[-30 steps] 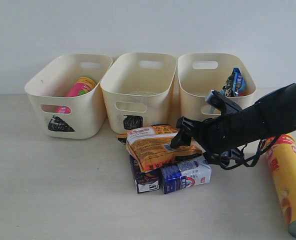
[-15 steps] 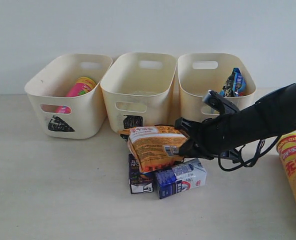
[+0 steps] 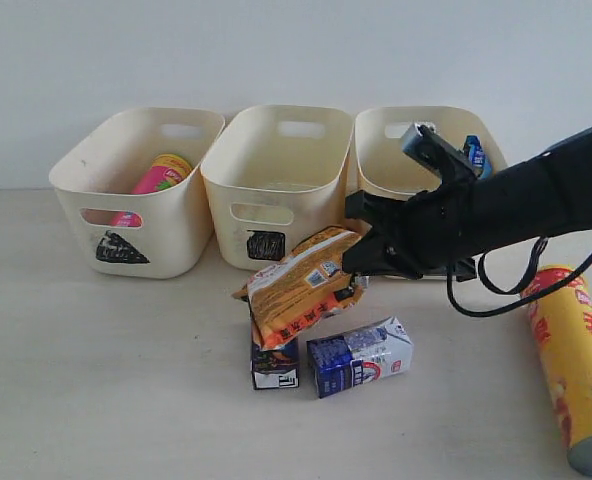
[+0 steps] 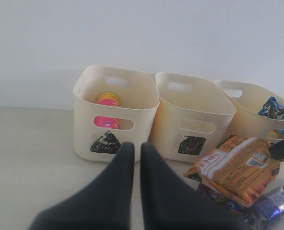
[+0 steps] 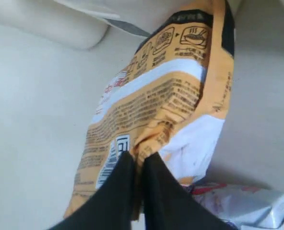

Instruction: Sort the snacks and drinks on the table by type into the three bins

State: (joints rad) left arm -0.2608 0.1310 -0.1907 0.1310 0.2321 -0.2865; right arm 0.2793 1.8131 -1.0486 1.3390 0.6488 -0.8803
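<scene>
The step in hand is the pickup of the orange bag [image 3: 296, 285]. The right gripper [image 3: 361, 262] is pinched tight on the bag's right edge, and that end is raised while the low left end hangs over the juice box [image 3: 274, 362]; whether it touches there I cannot tell. The blue-and-white carton [image 3: 361, 357] lies on the table [image 3: 96, 380] just right of the juice box, below the bag. The left gripper [image 4: 137, 146] hangs at the near left, jaws together and holding nothing.

In the far row, the left bin [image 3: 86, 150] holds a pink tube [image 3: 161, 172], the middle bin [image 3: 226, 160] looks empty, and the right bin [image 3: 376, 130] holds a blue-black bag [image 3: 473, 152]. The yellow tube [image 3: 576, 370] lies on the table at the near right.

Judging by that, the bag belongs in the right bin. The next move calls for lifting it clear of the cartons, carrying it far and right above the rim, then letting go. The grip is on a thin crinkly edge, so it may slip.
</scene>
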